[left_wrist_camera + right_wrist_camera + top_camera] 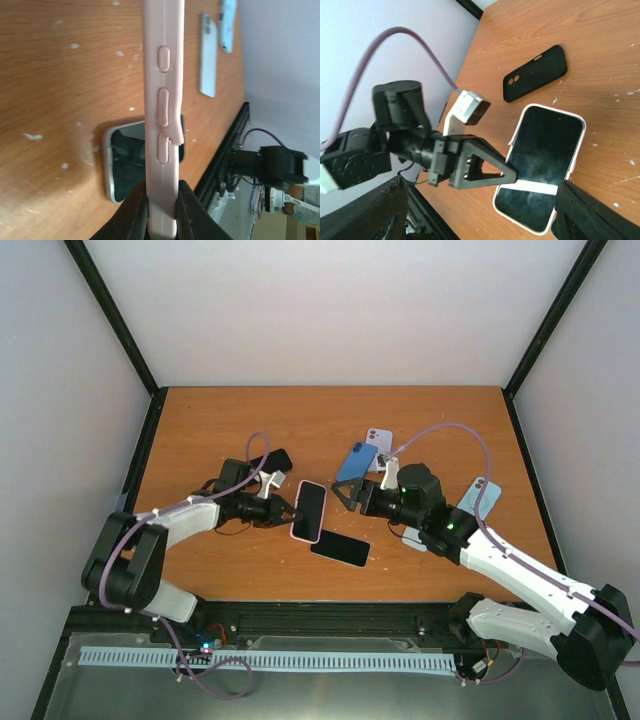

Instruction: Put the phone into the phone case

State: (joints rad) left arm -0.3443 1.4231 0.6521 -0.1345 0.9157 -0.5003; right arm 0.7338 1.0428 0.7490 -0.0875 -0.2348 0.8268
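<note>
The pink case (162,75) is held off the table (200,430) at the centre of the top view, clamped edge-on near its lower end by the closed left pincer (292,512). In the right wrist view a dark glossy screen is seen filling the case, so the phone (546,160) is judged to be already inside it.

The step in hand is taken to be the final seating. In the left wrist view, a lip (175,134) of the case rim is seen folded outward beside the middle side button, which suggests that this edge is not yet snapped over the phone.

The right pincer (343,496) is spread wide and holds nothing. It is placed just to the right of the case, facing it and apart from it.

The next move is judged to call for the right pincer to be brought against the loose edge and pressed so that the lip is rolled back, while the case is kept steady by the left. A second phone (340,548) lies flat just below the case and need not be touched, nor the black case (535,74).
</note>
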